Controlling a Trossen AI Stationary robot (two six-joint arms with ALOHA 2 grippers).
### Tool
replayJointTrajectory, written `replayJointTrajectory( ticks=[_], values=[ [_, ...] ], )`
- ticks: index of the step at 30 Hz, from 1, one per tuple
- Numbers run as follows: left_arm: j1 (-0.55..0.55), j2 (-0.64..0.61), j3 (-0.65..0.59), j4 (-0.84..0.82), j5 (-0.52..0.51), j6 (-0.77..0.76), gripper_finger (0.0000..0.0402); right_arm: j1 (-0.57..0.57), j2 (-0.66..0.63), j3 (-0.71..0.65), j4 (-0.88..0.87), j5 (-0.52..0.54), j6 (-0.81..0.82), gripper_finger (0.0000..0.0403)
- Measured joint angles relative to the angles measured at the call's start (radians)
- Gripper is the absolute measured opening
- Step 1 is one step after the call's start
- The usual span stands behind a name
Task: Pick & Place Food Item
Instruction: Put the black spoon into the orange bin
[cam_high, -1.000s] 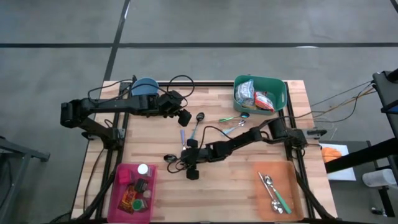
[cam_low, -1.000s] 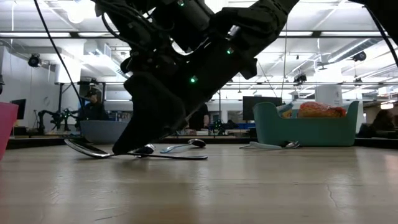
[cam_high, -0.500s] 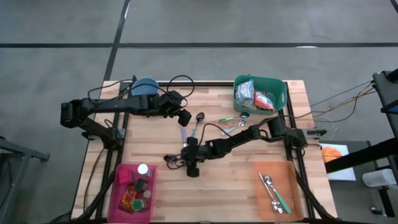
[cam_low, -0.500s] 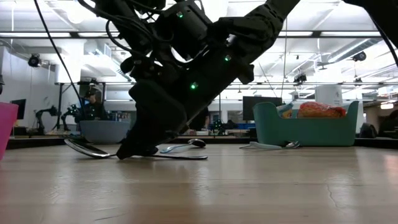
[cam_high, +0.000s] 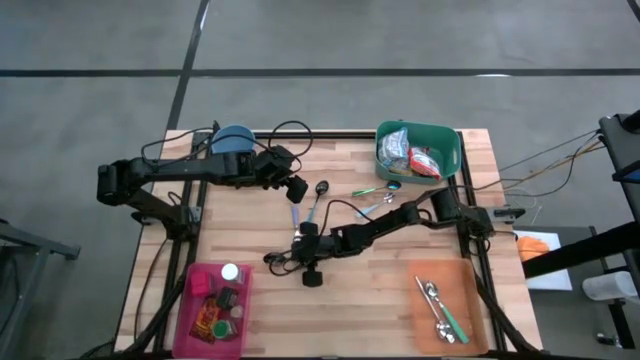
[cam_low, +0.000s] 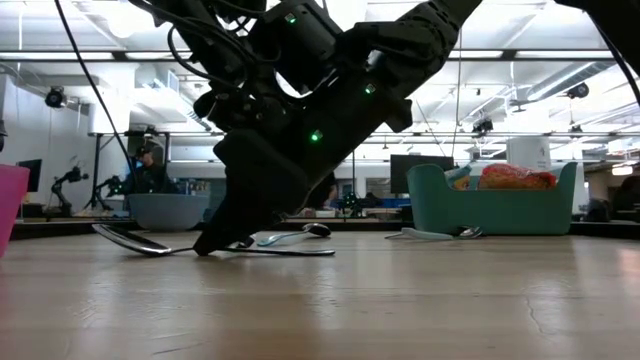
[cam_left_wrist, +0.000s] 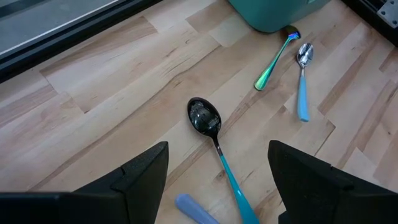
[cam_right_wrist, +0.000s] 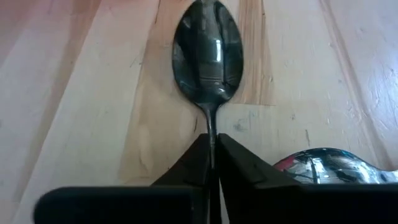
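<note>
Two arms share the wooden worktop (cam_high: 260, 300), and the widest bare stretch of wood lies along its 6 o'clock edge, between the pink bin (cam_high: 212, 306) at 7 o'clock and the orange tray (cam_high: 470, 300) at 5 o'clock. A blue bowl (cam_high: 234, 137) sits at the 11 o'clock edge and a green tub (cam_high: 418, 151) holding packets at the 1 o'clock corner. Loose spoons lie between the tub and the middle of the worktop, so that stretch is crowded.

Near the centre, slightly toward 7 o'clock, lies a dark metal spoon (cam_right_wrist: 206, 56) with a glossy oval bowl and a thin stem. In the low view its bowl end (cam_low: 130, 240) is tipped slightly off the wood. The right gripper (cam_high: 296, 256) reaches in from 3 o'clock, and its jaws are closed tight on the spoon's thin stem just behind the bowl.

The left gripper (cam_left_wrist: 217, 186) hovers at about 11 o'clock from the centre, jaws wide apart and holding nothing, above a black spoon with a blue handle (cam_left_wrist: 214, 134).
</note>
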Motion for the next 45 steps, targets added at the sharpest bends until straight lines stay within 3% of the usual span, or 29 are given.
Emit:
replayJointTrajectory(
  ticks=[17, 28, 45],
  values=[
    [0.0, 0.0, 0.0, 0.0, 0.0, 0.0, 0.0279, -0.001, -0.009, -0.002, -0.003, -0.009, -0.001, 0.0015],
    [0.0, 0.0, 0.0, 0.0, 0.0, 0.0, 0.0279, 0.0, -0.1, -0.006, -0.044, -0.009, -0.015, 0.0015],
    [0.0, 0.0, 0.0, -0.001, 0.0, 0.0, 0.0279, 0.097, -0.39, -0.028, -0.587, -0.01, 0.049, 0.0015]
  ],
)
